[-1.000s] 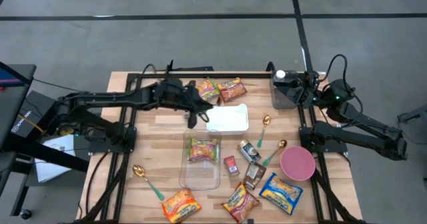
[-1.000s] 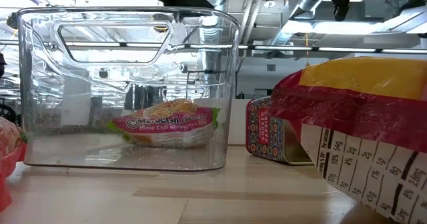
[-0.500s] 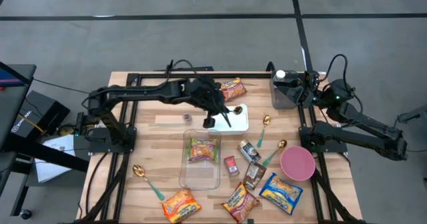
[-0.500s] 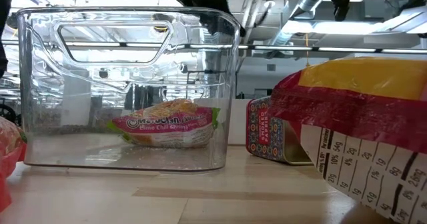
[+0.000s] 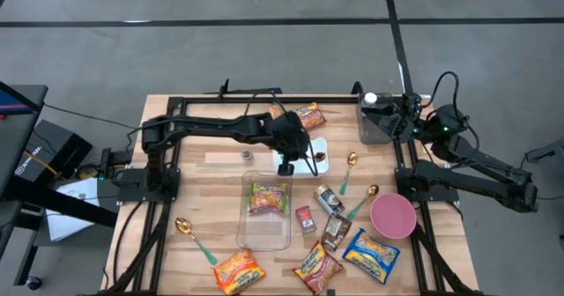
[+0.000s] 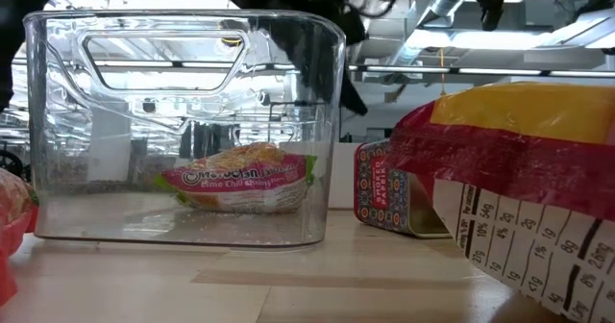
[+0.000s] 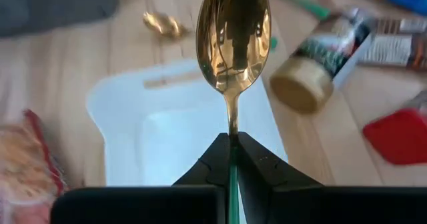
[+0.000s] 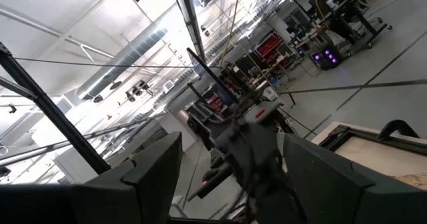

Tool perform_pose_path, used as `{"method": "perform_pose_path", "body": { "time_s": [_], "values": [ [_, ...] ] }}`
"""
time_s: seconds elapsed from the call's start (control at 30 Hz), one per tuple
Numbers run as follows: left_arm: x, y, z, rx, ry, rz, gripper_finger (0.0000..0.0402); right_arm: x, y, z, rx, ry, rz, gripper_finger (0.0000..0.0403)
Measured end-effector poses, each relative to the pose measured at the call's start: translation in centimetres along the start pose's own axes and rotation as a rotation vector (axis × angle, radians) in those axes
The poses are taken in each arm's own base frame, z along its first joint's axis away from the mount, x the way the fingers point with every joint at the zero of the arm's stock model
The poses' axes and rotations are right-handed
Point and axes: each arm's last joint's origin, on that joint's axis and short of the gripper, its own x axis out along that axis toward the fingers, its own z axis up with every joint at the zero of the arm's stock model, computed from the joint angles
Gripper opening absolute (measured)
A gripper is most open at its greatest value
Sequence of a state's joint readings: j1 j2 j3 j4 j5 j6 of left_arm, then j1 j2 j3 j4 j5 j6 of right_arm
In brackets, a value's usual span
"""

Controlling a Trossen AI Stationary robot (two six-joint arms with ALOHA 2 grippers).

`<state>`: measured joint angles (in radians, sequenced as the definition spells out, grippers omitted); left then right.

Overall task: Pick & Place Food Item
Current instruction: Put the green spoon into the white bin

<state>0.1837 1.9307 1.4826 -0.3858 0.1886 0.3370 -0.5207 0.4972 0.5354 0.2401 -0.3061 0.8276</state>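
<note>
Spoon (image 7: pixel 233 44), gold-bowled with a green handle, is pinched between the closed fingers of the left gripper (image 7: pixel 230 159) and held above the white lid (image 7: pixel 167 131), just behind the clear container (image 5: pixel 264 210). One noodle packet (image 5: pixel 266 197) is seen lying inside that container. The right gripper (image 5: pixel 407 120) is parked at the table's far right corner beside a dark bin (image 5: pixel 377 122); its fingers are parted.
</note>
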Motion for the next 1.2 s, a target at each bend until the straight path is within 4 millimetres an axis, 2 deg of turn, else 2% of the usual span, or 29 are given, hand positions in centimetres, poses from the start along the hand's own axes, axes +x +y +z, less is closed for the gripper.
{"method": "perform_pose_path", "body": {
  "time_s": [0.4,0.7,1.2],
  "values": [
    [3.5,0.3,-2.1,-0.018,0.083,-0.024,0.0006,0.0,-0.1,0.1,-0.003,-0.006,-0.007,0.0255],
    [3.4,1.1,-2.4,-0.038,0.087,-0.012,0.0006,0.0,-0.1,0.1,-0.011,-0.005,-0.006,0.0255],
    [3.4,1.1,-2.4,-0.042,0.087,-0.011,0.0006,0.0,-0.1,0.1,-0.022,-0.004,-0.006,0.0255]
  ]
}}
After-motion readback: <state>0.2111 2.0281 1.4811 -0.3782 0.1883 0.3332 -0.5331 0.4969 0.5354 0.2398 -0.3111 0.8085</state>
